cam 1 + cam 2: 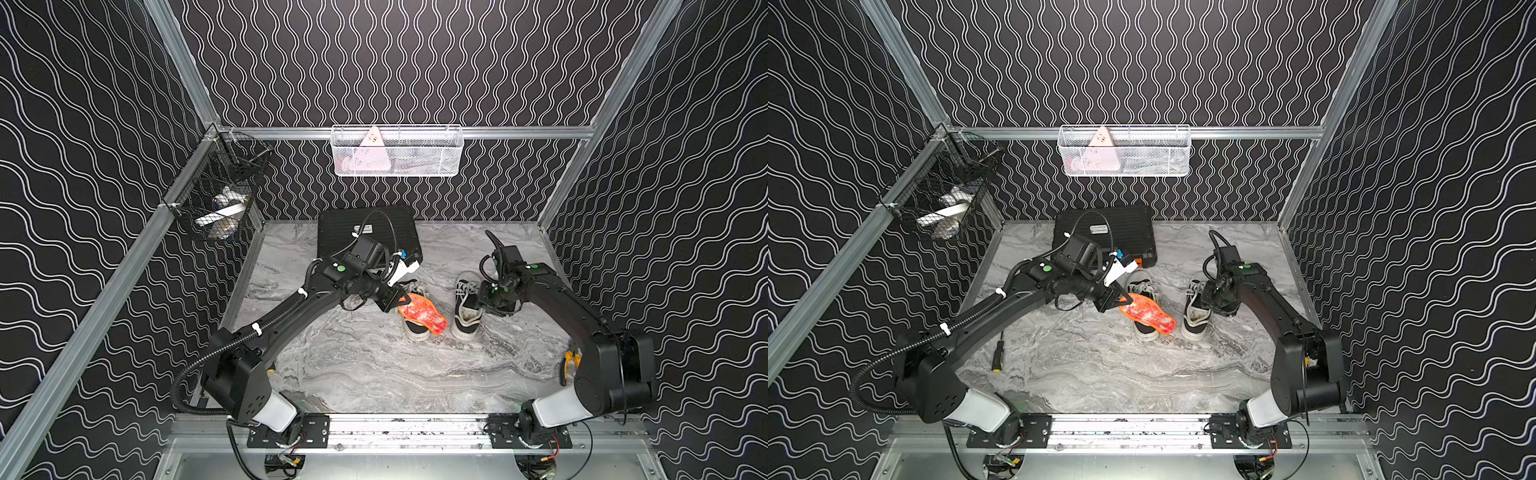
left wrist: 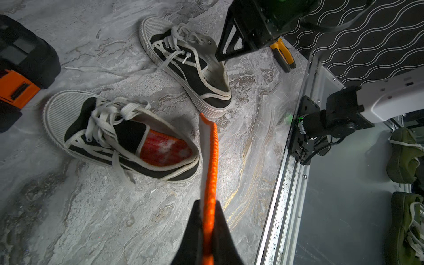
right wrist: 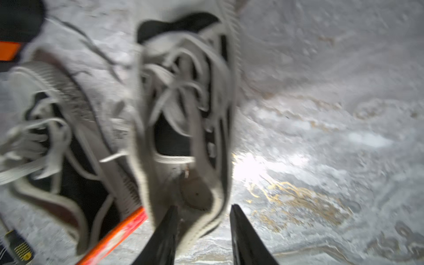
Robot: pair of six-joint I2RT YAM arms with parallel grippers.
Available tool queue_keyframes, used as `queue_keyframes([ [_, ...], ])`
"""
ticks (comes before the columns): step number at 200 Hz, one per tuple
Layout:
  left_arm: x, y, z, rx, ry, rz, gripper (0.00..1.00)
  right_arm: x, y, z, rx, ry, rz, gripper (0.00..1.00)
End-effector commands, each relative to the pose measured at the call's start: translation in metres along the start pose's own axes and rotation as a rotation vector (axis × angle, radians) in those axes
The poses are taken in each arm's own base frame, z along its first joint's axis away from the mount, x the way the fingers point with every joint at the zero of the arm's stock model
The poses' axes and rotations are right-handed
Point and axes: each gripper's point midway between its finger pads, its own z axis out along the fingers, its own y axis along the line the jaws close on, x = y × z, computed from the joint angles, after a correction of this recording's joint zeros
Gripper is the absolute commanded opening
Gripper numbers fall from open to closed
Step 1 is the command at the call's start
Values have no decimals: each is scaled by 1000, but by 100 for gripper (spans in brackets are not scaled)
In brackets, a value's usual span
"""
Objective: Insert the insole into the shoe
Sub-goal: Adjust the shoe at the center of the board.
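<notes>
Left gripper [image 2: 207, 204] pinches the insole [image 2: 212, 149], seen edge-on; blurred right gripper [image 3: 203, 206] stands parted astride 1 shoe [image 3: 183, 158] at its heel rim.

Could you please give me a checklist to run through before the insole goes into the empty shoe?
1. Left end effector clamped on the insole: ok.
2. Empty shoe free of any insole: ok.
3. Right end effector bracing the empty shoe: not ok, jaws apart around its heel rim.
4. Insole lined up with the empty shoe: not ok, it hangs over the filled shoe.
5. Insole matches that foot: cannot tell.
</notes>
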Motion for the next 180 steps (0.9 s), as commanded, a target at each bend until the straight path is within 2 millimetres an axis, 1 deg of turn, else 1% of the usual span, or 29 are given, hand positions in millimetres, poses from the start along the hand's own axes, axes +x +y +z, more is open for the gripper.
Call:
queue_keyframes([
  [1, -7, -2, -5, -4, -25, 13, 0, -13, -12, 5, 72, -66, 24, 41],
  [13, -7, -2, -6, -3, -27, 14, 0, -16, -16, 11, 95, -79, -2, 41],
  [18, -7, -3, -7, -1, -26, 13, 0, -18, -17, 14, 103, -82, -11, 39],
  [28, -8, -6, -9, 6, -25, 17, 0, -21, -18, 22, 112, -80, -46, 29],
  [37, -9, -8, -12, 14, -27, 20, 0, -23, -15, 26, 100, -80, -79, 20],
  [48, -10, -11, -15, 15, -28, 23, 0, -25, -4, 25, 49, -92, -131, 13],
  [60, -13, -11, -19, 1, -35, 19, 0, -24, 14, 20, -10, -107, -190, 9],
  [75, -13, -7, -24, -35, -28, -1, 0, -15, 33, 19, -22, -113, -272, 7],
  [106, -12, -6, -29, -60, -35, -21, 0, 19, 54, 30, -32, -52, -386, 7],
  [122, -9, -4, -31, -77, -26, -22, 0, 31, 51, 35, -7, -33, -404, 8],
  [136, -4, 0, -33, -91, 4, -33, 0, 35, 43, 37, 14, -29, -404, 9],
  [152, -2, 4, -36, -102, 20, -52, 0, 31, 32, 33, 66, -53, -417, 9],
  [164, -3, 3, -37, -95, 17, -46, 0, 27, 23, 28, 108, -59, -420, 10],
  [180, -6, 3, -37, -92, 3, -43, 0, 19, 11, 23, 147, -62, -399, 14],
])
